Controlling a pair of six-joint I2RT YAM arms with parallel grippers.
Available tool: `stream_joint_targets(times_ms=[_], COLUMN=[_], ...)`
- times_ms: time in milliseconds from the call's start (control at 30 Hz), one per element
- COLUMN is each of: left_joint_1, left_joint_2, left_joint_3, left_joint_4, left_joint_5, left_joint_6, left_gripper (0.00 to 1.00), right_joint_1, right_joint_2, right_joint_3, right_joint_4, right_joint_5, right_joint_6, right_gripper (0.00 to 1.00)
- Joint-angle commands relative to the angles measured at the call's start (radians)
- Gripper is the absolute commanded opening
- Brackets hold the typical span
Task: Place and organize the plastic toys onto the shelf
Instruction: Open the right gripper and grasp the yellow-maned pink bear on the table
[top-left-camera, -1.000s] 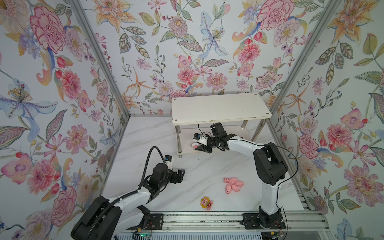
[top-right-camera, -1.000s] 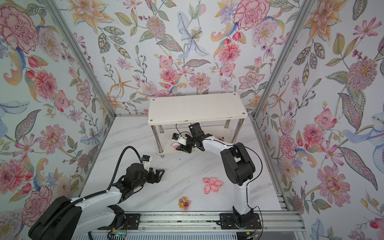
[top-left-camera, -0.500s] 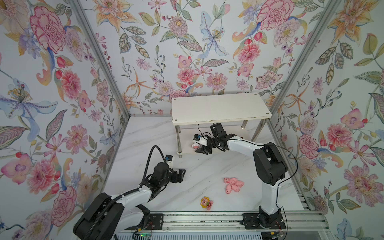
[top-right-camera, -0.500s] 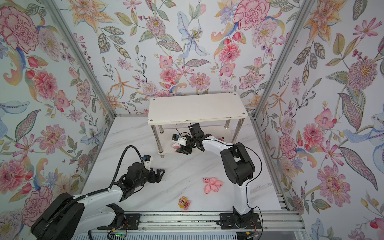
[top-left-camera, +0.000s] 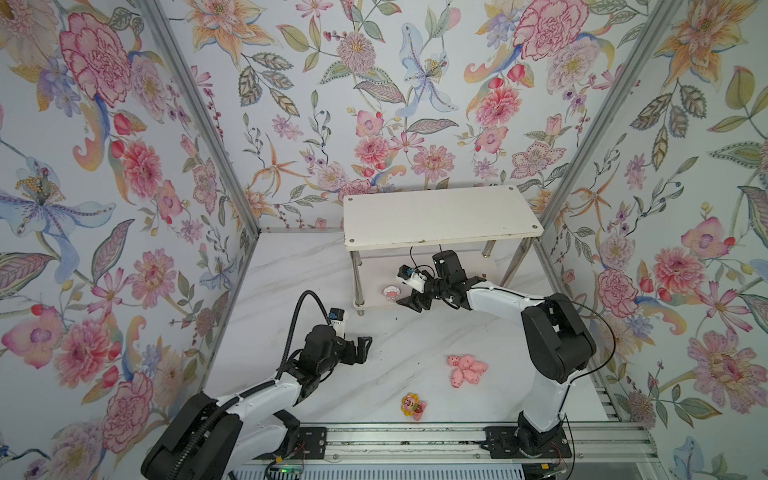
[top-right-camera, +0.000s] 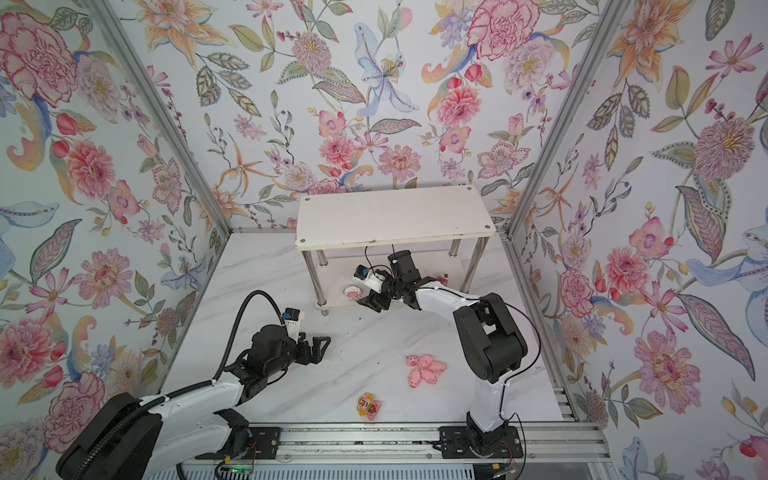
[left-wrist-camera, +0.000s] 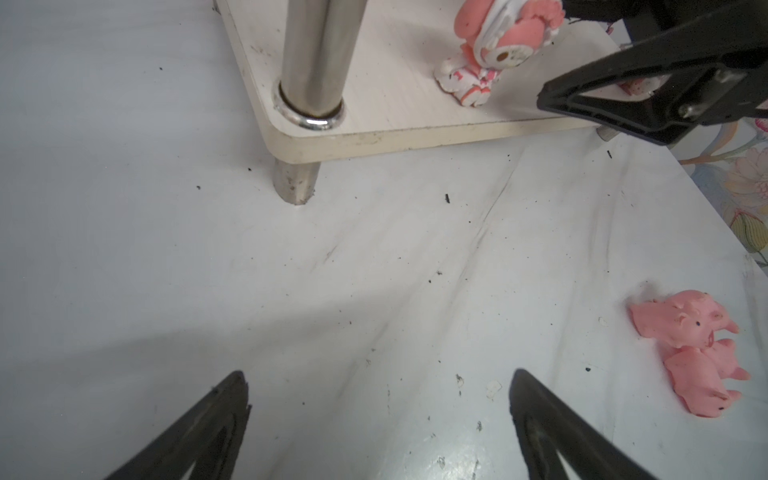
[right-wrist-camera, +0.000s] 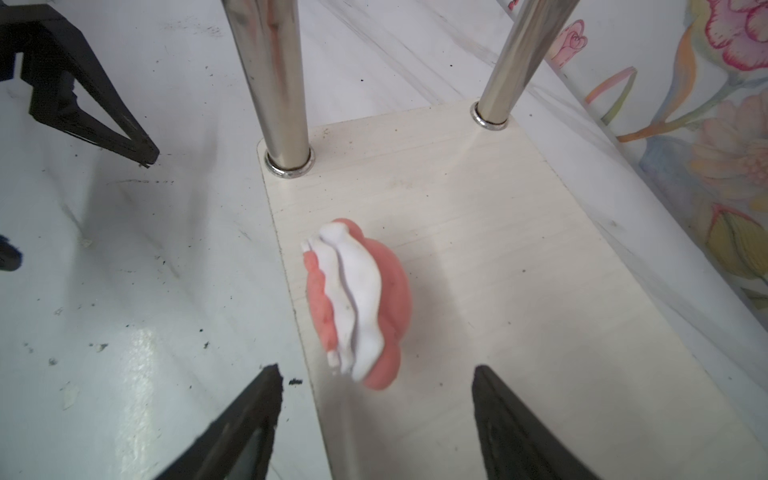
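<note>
Where a top view shows the shelf (top-left-camera: 440, 216), the white-pink toy (top-left-camera: 391, 292) stands on its lower board, pigs (top-left-camera: 465, 370) & sunflower toy (top-left-camera: 411, 405) on the desk (top-left-camera: 291, 282). L wrist: left tool (left-wrist-camera: 378, 374) spread wide, empty. R wrist: right tool (right-wrist-camera: 376, 374) apart, toy just ahead, untouched.

A white-pink toy (top-left-camera: 391, 292) sits on the shelf (top-left-camera: 440, 216); pigs (top-left-camera: 466, 369), sunflower toy (top-left-camera: 411, 405) on table (top-left-camera: 291, 282).
</note>
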Motion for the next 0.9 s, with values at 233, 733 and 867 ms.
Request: stream_joint_targets(times_ms=[233,733,867], left_joint_1=[0.006,-0.078,-0.078], left_joint_2=[-0.109,-0.151,-0.167], left_joint_3=[-0.031,-0.034,-0.069], left_joint_4=[-0.026,-0.061,-0.047], left_joint_5=[0.015,0.028,0.004], left_joint_6=[0.051,0.075,0.057], left_gripper=[0.99,0.94,0.96], right_joint_1=[0.013,0.574,0.710], right_joint_2=[-0.293,-0.632,-0.556], right_joint_3=[-0.283,-0.451,-0.409], right_joint_4=[0.205,-0.514,-0.641], right_joint_5=[0.130,0.524,0.532], right_joint_6=[0.297,0.803,0.896], right_gripper=[0.76,0.74,0.82])
